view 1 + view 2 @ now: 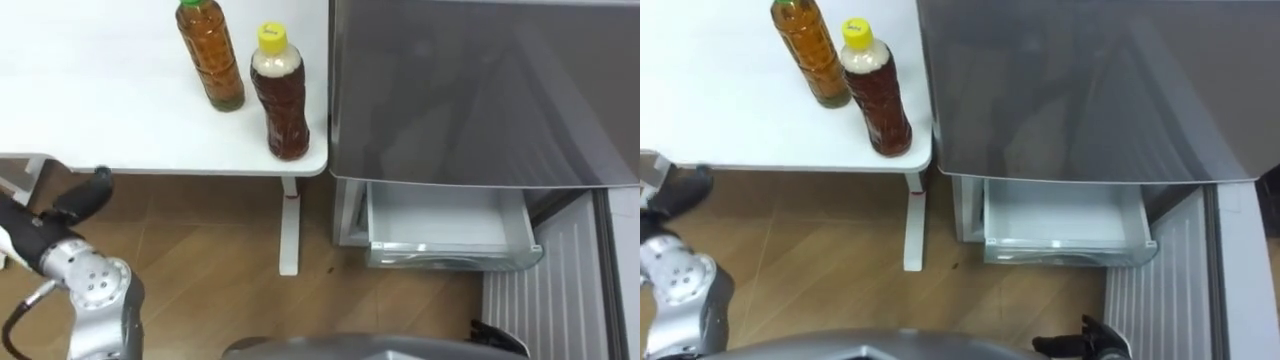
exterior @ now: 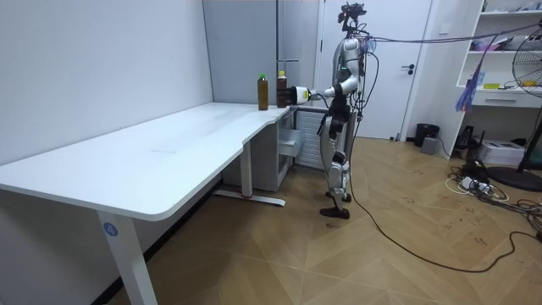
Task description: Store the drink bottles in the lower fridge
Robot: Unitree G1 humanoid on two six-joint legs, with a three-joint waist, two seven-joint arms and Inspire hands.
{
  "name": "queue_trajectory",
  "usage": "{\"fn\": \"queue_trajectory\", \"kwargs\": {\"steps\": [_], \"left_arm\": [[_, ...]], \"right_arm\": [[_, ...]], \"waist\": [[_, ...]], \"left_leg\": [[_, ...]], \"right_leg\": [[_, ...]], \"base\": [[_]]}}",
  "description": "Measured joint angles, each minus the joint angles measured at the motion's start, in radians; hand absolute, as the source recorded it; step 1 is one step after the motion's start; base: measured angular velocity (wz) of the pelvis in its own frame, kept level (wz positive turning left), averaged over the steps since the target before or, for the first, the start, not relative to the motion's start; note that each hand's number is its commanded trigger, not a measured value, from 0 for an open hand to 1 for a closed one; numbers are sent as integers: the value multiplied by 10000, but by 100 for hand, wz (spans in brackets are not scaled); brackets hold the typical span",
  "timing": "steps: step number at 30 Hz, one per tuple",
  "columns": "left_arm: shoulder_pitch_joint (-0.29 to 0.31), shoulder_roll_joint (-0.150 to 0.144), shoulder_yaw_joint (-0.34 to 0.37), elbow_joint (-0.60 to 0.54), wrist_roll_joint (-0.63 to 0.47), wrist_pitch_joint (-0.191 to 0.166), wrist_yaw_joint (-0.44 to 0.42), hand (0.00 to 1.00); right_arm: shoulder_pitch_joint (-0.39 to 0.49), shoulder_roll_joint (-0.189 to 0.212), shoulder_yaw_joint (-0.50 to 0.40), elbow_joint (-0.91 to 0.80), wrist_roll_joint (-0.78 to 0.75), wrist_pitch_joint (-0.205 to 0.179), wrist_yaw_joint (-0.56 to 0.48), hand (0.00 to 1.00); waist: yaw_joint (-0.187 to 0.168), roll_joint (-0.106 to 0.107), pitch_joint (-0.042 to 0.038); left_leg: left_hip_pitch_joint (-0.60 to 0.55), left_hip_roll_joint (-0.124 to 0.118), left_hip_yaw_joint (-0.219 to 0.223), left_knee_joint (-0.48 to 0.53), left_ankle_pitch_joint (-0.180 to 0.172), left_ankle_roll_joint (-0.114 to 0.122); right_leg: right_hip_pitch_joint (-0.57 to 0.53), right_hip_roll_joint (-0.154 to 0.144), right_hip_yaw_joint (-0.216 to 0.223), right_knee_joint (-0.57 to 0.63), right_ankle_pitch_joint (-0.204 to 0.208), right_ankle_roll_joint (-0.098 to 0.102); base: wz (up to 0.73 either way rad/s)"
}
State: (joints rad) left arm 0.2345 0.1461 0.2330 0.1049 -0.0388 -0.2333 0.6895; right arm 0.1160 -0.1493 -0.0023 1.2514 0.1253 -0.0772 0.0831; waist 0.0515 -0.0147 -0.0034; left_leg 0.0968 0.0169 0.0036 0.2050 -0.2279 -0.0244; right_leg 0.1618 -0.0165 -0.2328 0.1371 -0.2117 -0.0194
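The left hand (image 1: 85, 197) is raised just above table (image 1: 100, 110) height, apparently carrying nothing; whether it's open or curled I can't tell. Both drinks are standing up and to its right by the table corner, green-cap bottle (image 1: 210, 55) behind, yellow-cap bottle (image 1: 278, 95) nearer, probably the easier reach. Further right, the fridge (image 1: 480, 90) drawer (image 1: 445, 225) is sitting open, ready for loading. The right hand (image 1: 1080, 347) is idling low near it, state unreadable.

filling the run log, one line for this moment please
green-capped bottle, yellow-capped bottle: upright on table | lower fridge drawer: open | left robot hand: clear of bottles
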Motion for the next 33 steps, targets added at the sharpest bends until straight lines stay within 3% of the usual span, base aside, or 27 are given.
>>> {"fn": "queue_trajectory", "kwargs": {"steps": [13, 19, 23, 27, 33], "left_arm": [[-72, -9, -239, -3460, 157, -101, -1409, 0], [-478, -10, -479, -3632, 509, -105, -2246, 0], [-645, -4, -1128, -3829, 433, -105, -3132, 0], [-683, 19, -1795, -3999, 155, -105, -4145, 0], [-686, 18, -2043, -4261, -468, -94, -5296, 0]], "right_arm": [[-191, -21, 20, 550, 634, -361, 424, 0], [-239, -87, 40, 685, 684, -438, 651, 0], [-410, -148, 229, 877, 765, -495, 732, 0], [-487, -141, 279, 904, 715, -546, 725, 0], [-588, -99, 242, 909, 654, -548, 728, 0]], "waist": [[-282, -7, 57], [-324, 26, 87], [-488, 61, 143], [-631, 55, 141], [-856, 12, 106]], "left_leg": [[-136, -24, -71, 5, 2, 2], [-147, -27, -73, -10, 2, 2], [-37, -31, -73, -28, 2, 2], [-42, -30, -67, -28, 2, 3], [-218, -21, -68, 4, 3, 6]], "right_leg": [[-100, -3, 60, -53, 0, 26], [-127, 3, 169, -22, 2, 28], [-71, 4, 305, -18, 10, 35], [-70, 10, 383, -2, 10, 35], [-349, 12, 406, 138, 11, 36]], "base": [[0], [0], [-1], [-3], [-3]]}}
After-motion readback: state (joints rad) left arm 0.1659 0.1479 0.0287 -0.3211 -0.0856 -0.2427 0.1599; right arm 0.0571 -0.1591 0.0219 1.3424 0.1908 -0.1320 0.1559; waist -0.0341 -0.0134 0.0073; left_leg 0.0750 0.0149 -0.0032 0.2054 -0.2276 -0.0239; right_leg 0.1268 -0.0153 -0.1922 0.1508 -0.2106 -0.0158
